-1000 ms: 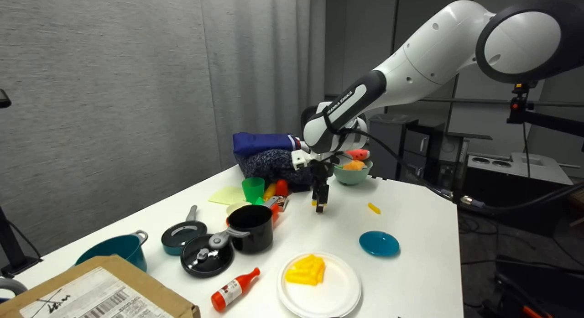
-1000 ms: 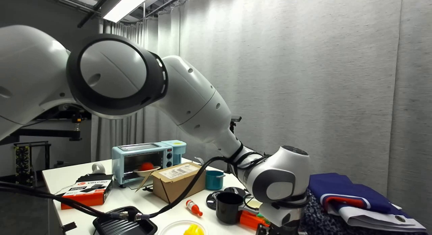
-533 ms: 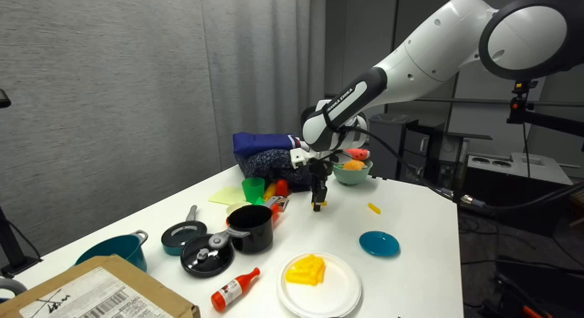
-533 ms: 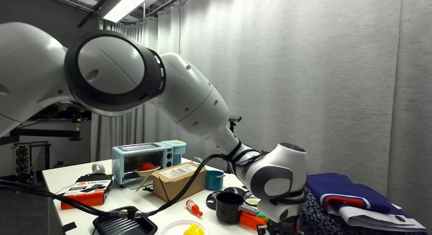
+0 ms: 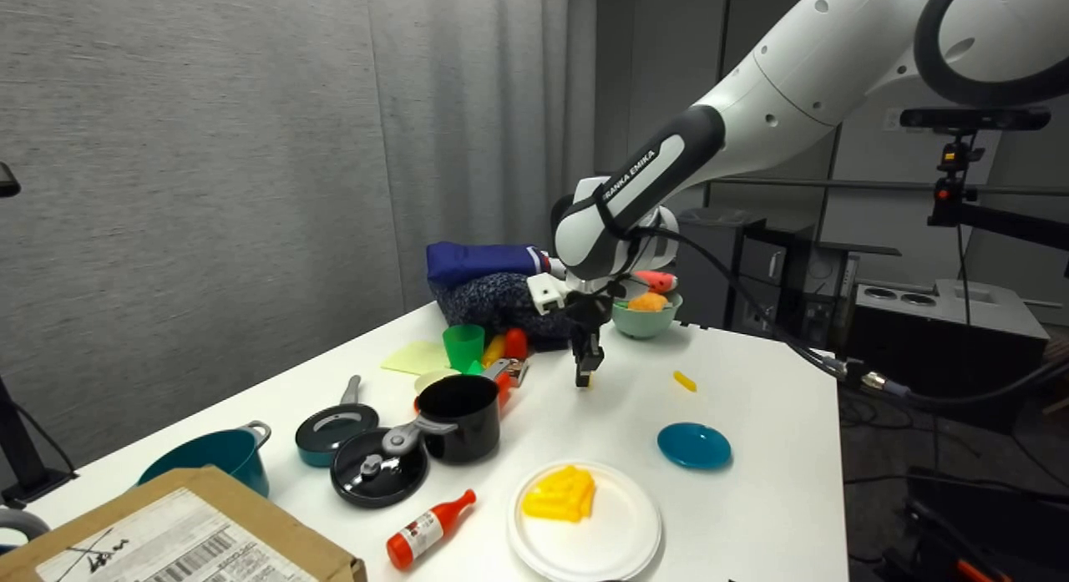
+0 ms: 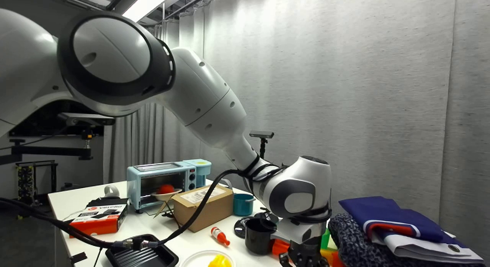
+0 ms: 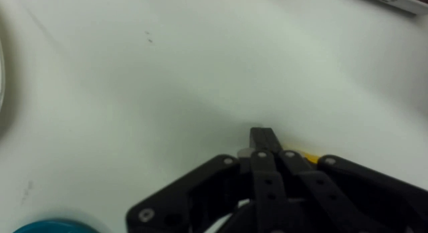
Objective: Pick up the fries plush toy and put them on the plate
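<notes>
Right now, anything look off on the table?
Possibly: the wrist view shows the end effector shut with a yellow fry to one side, so it may hold nothing. A second fry lies loose on the table, off the plate.

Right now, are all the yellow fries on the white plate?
No, a yellow fry lies on the table, away from the white plate.

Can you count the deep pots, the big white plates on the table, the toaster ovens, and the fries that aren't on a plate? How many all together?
Deep pots: 2 (black pot, teal pot)
Big white plate: 1
Toaster oven: 1
Fries off the plate, in view: 2 (lone fry, half-hidden fry by the jaws)
Total: 6
</notes>
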You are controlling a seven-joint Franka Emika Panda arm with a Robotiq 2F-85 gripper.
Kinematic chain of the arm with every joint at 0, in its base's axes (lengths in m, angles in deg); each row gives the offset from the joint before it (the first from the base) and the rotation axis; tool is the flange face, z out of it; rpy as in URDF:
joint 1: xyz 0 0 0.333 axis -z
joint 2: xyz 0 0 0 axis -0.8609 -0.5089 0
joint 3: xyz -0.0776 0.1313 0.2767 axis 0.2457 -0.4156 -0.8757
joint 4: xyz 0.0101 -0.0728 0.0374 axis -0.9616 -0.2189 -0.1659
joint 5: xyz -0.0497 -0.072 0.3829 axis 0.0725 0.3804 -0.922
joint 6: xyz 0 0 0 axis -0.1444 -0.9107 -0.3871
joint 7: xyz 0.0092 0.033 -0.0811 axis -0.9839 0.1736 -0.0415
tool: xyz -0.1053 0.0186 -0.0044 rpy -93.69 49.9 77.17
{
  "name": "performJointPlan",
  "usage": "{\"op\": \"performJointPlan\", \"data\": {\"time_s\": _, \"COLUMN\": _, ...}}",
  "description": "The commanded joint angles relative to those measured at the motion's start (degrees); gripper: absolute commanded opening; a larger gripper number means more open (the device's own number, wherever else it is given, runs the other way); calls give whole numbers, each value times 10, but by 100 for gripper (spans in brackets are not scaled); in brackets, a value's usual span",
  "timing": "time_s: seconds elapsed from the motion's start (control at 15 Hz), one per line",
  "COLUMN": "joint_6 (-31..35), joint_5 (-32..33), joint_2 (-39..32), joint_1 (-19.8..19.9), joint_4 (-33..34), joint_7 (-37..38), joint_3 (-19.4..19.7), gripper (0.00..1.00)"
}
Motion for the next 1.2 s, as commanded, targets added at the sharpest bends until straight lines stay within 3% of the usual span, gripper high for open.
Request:
{"op": "performJointPlan", "data": {"time_s": 0.0, "joint_6": 28, "joint_5": 42, "joint_2": 38, "joint_1": -31, "joint_4": -56, "joint_7": -3, "joint_3": 26, "gripper": 32}}
{"op": "performJointPlan", "data": {"time_s": 0.33, "joint_6": 92, "joint_5": 29, "joint_2": 52, "joint_1": -36, "joint_4": -94, "joint_7": 36, "joint_3": 39, "gripper": 72}}
{"op": "performJointPlan", "data": {"time_s": 0.6, "joint_6": 145, "joint_5": 60, "joint_2": 48, "joint_1": -42, "joint_4": -106, "joint_7": 11, "joint_3": 48, "gripper": 100}}
{"op": "performJointPlan", "data": {"time_s": 0.87, "joint_6": 148, "joint_5": 61, "joint_2": 39, "joint_1": -32, "joint_4": -97, "joint_7": -17, "joint_3": 37, "gripper": 100}}
{"op": "performJointPlan", "data": {"time_s": 1.13, "joint_6": 131, "joint_5": -3, "joint_2": 38, "joint_1": -12, "joint_4": -88, "joint_7": 14, "joint_3": 21, "gripper": 100}}
